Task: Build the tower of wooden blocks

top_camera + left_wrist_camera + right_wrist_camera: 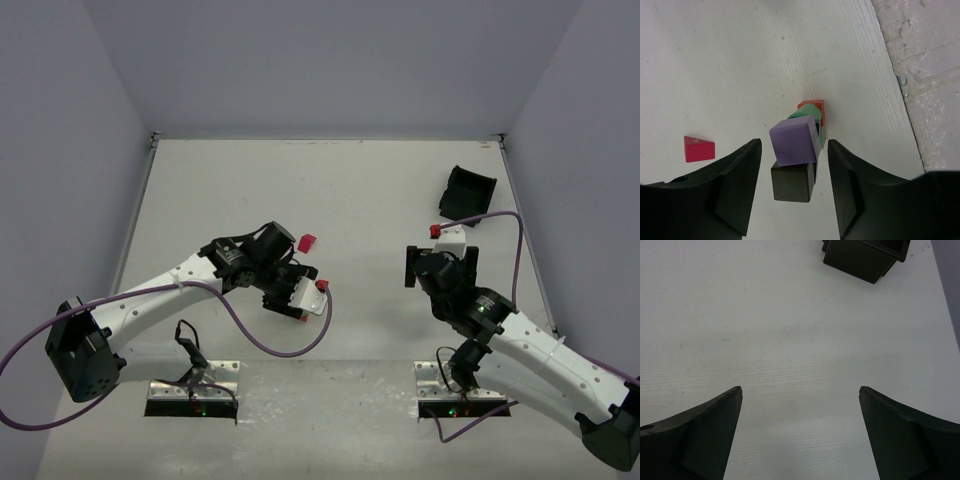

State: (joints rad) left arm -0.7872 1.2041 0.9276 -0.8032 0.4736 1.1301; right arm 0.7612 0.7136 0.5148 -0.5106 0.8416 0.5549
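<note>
The left pincer [794,143], parted and holding nothing, straddles the narrow tower of painted wooden blocks [808,114], with slim gaps either side of its purple top cube [793,135]. The right pincer [800,389] gapes wide, empty, over open white desk [765,330], with the black plastic bin [865,257] ahead-right.

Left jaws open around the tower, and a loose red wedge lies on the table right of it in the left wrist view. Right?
No. The left wrist view shows the red wedge lying left of the tower, not right. The left gripper has its jaws open around the tower.
</note>
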